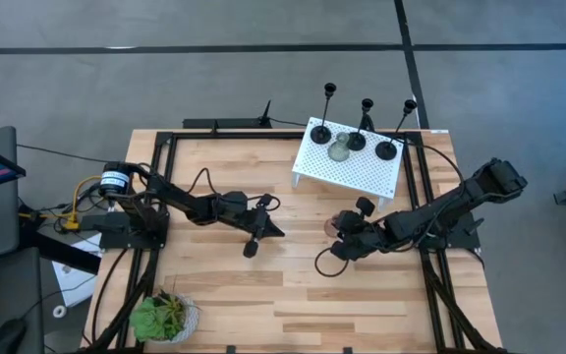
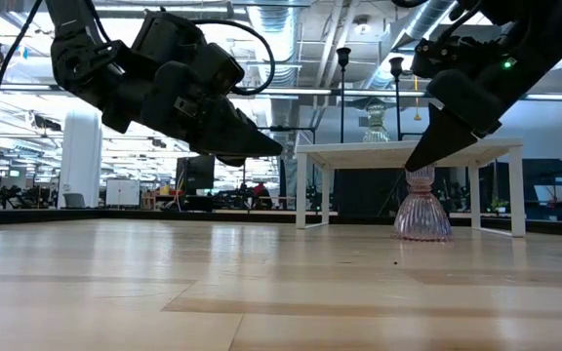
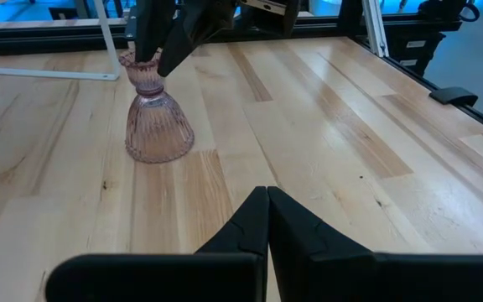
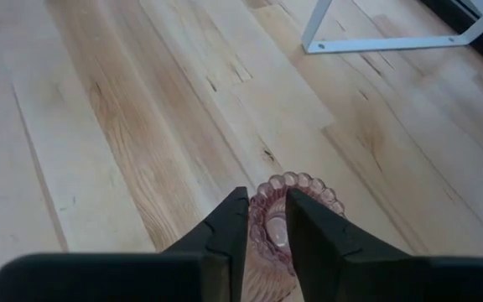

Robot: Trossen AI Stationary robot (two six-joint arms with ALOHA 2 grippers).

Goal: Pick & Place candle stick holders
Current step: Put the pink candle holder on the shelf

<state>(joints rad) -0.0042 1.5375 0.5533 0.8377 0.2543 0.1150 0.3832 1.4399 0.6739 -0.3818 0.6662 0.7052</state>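
Nearest to us we see the small green plant [image 1: 163, 317] at the near left corner of the table [image 1: 263, 305]. Further in, the left gripper [image 1: 266, 228] hovers mid-table, fingers pressed together and empty. To its right, the right gripper [image 2: 435, 146] is open at the top of the pink holder [image 2: 421, 210], which stands on the wood. Farthest, the white stand [image 1: 347, 169] carries three black holders [image 1: 322, 133] and a grey-green one [image 1: 339, 150].
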